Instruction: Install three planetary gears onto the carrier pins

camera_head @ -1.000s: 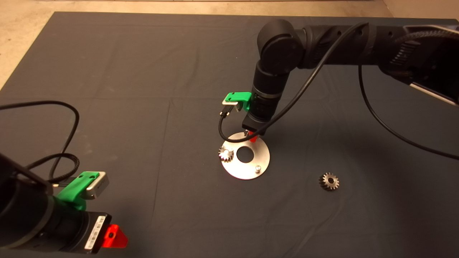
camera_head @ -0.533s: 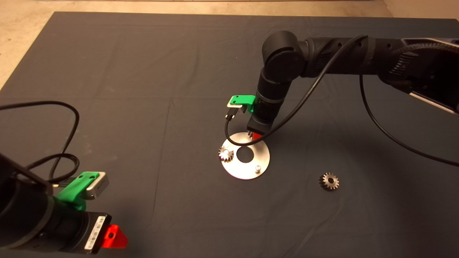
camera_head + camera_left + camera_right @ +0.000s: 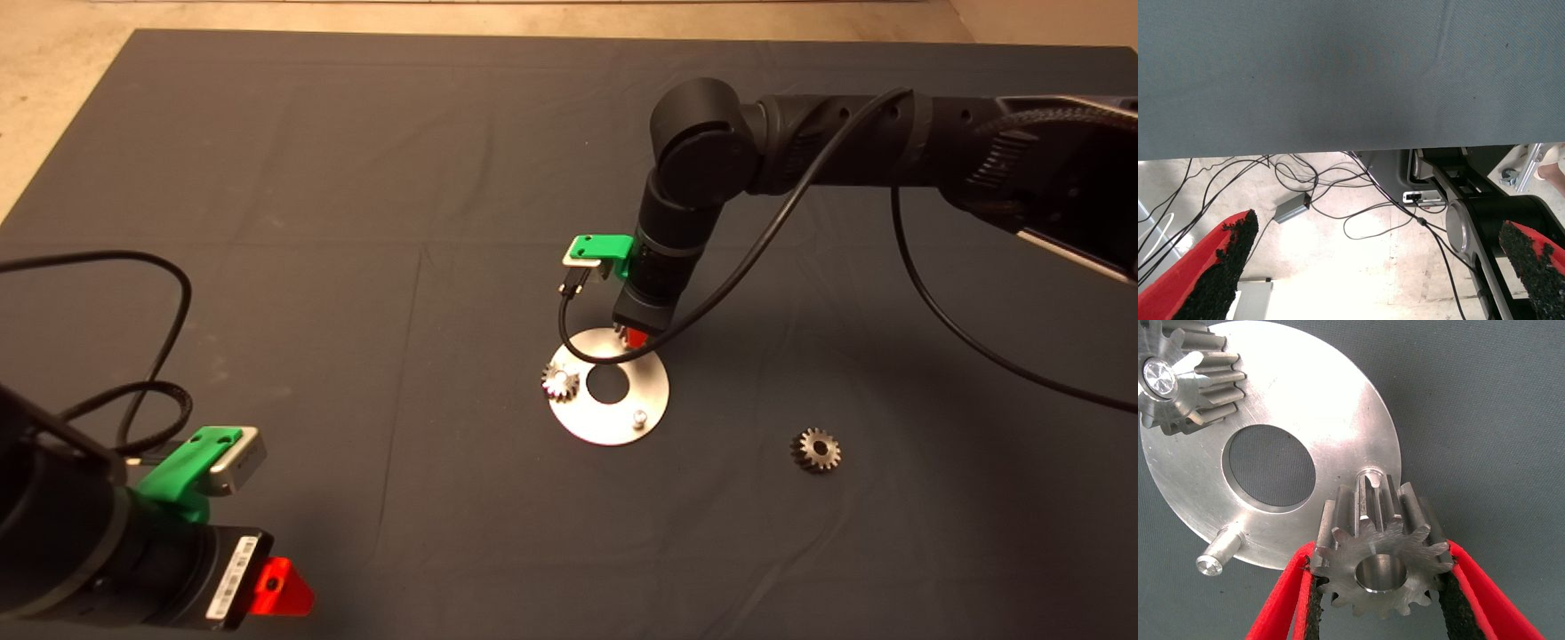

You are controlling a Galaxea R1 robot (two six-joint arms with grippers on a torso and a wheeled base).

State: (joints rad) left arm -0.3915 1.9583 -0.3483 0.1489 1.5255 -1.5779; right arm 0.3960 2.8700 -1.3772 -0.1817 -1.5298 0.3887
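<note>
A flat silver disc (image 3: pixel 587 422) with a central hole lies mid-mat. One planetary gear (image 3: pixel 560 382) sits on its left carrier pin. The near pin (image 3: pixel 637 416) is bare. My right gripper (image 3: pixel 633 336) stands over the disc's far edge. In the right wrist view it (image 3: pixel 1380 552) is shut on a second gear (image 3: pixel 1381 575), held just above and beside the far pin (image 3: pixel 1370 480), bore off the pin. The seated gear (image 3: pixel 1185 380), the bare pin (image 3: pixel 1218 553) and the disc (image 3: pixel 1305 400) show there too. A third gear (image 3: pixel 816 449) lies loose on the mat to the disc's right.
My left gripper (image 3: pixel 284 591) is parked at the lower left edge, its fingers (image 3: pixel 1218 267) wide apart over the floor with cables. A black cable (image 3: pixel 578 347) loops from the right wrist down over the disc's far rim.
The right arm has shifted slightly right and away with the gear held, then steadied over the far pin. The left gripper has barely moved.
</note>
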